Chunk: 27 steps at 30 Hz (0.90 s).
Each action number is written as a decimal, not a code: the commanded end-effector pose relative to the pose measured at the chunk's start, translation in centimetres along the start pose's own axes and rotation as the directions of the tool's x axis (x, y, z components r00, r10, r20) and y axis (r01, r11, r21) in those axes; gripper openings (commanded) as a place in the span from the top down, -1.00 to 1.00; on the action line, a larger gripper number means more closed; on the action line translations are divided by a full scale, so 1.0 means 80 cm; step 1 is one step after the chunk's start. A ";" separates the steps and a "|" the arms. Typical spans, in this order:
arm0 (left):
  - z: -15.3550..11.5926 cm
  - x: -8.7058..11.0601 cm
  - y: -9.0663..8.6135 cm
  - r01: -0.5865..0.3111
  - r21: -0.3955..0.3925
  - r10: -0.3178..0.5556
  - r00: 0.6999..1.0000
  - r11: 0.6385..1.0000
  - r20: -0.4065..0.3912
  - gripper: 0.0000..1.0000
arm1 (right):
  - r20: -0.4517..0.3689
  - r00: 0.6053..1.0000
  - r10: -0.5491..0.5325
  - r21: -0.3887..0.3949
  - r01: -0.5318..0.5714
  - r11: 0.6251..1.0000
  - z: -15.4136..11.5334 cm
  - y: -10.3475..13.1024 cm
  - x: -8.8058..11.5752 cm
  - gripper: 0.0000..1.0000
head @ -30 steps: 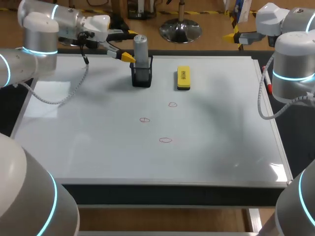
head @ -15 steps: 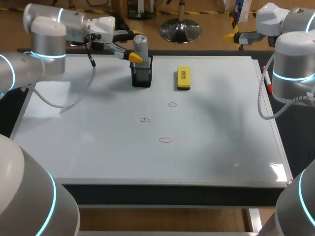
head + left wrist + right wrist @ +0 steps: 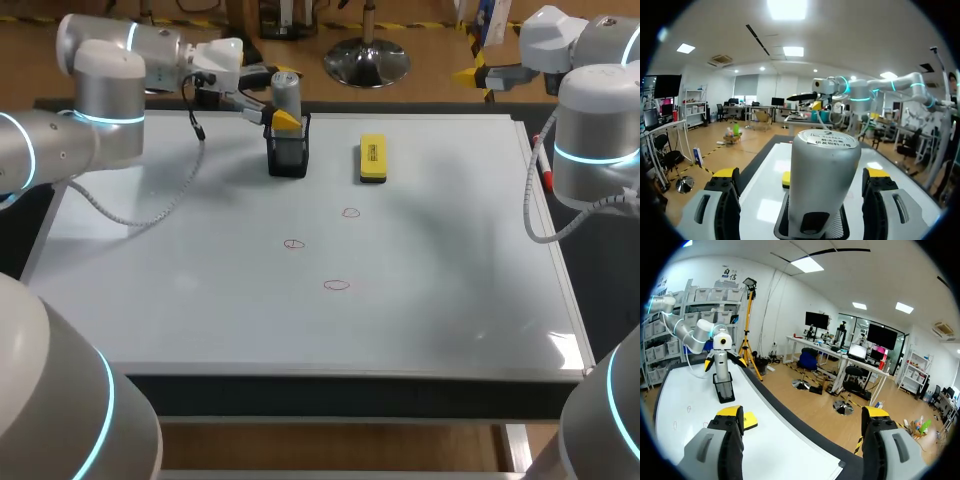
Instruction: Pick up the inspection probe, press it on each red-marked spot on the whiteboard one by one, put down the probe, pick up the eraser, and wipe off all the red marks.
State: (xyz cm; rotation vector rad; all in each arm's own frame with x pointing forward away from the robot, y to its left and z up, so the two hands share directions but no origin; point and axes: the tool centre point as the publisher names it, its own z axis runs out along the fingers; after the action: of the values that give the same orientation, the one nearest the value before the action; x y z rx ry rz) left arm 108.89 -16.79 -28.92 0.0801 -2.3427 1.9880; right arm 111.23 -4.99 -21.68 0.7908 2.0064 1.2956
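Observation:
The grey cylindrical probe [image 3: 287,96] stands upright in a black holder [image 3: 288,158] at the back of the whiteboard [image 3: 180,300]. My left gripper [image 3: 278,98] is open and straddles the probe's upper part. In the left wrist view the probe [image 3: 824,170] sits between the fingers of the left gripper [image 3: 801,176] with a gap on each side. The yellow eraser [image 3: 372,158] lies to the right of the holder. Three red marks [image 3: 350,212] [image 3: 293,243] [image 3: 337,285] are drawn mid-board. My right gripper [image 3: 470,68] [image 3: 802,415] is open and empty, high beyond the board's far right corner.
The left arm's grey cable [image 3: 150,215] droops over the back left of the board. A cable [image 3: 530,215] hangs from the right arm along the board's right edge.
My left gripper has moved right along the back edge until its open fingers stand on either side of the probe. The right arm has kept still.

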 end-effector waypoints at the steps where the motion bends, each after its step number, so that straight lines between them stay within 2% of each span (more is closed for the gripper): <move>1: 0.002 0.005 -0.001 -0.003 -0.001 0.003 1.000 1.000 0.011 -1.00 | -0.001 1.000 0.000 0.000 0.000 1.000 0.000 0.000 0.000 -1.00; 12: -0.002 0.006 0.000 -0.005 -0.015 0.005 1.000 1.000 0.011 -1.00 | -0.001 1.000 0.000 0.000 0.000 1.000 0.000 0.000 0.000 -1.00; 14: -0.001 0.007 0.000 -0.005 -0.015 0.005 1.000 1.000 0.007 -0.80 | -0.001 1.000 0.000 0.000 0.000 1.000 0.000 0.000 0.000 -1.00; 15: -0.001 0.007 0.000 -0.005 -0.013 0.005 1.000 1.000 0.006 -0.45 | -0.001 1.000 0.000 0.000 0.000 1.000 0.000 0.000 0.000 -1.00; 16: 0.000 0.007 0.000 -0.006 -0.012 0.006 1.000 1.000 0.004 0.00 | -0.001 1.000 0.000 0.000 0.000 1.000 0.000 0.000 0.000 -1.00; 18: 0.000 0.008 0.000 -0.007 -0.008 0.007 1.000 1.000 0.002 0.50 | -0.001 1.000 0.000 0.000 0.000 1.000 0.000 0.000 0.000 -1.00; 19: 0.001 0.008 0.000 -0.010 -0.007 0.010 1.000 1.000 0.000 1.00 | -0.001 1.000 0.000 0.000 0.000 1.000 0.000 0.000 0.000 -1.00; 27: -0.005 0.014 -0.011 -0.035 0.012 0.035 0.999 0.999 -0.006 1.00 | -0.001 1.000 0.000 0.000 0.000 1.000 0.000 0.000 0.000 -1.00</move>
State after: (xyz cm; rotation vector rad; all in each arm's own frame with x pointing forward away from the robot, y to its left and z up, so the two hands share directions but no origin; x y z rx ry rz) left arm 108.13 -16.75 -28.41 0.0347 -2.3371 2.0149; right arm 111.23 -4.98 -21.68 0.7908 2.0064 1.2956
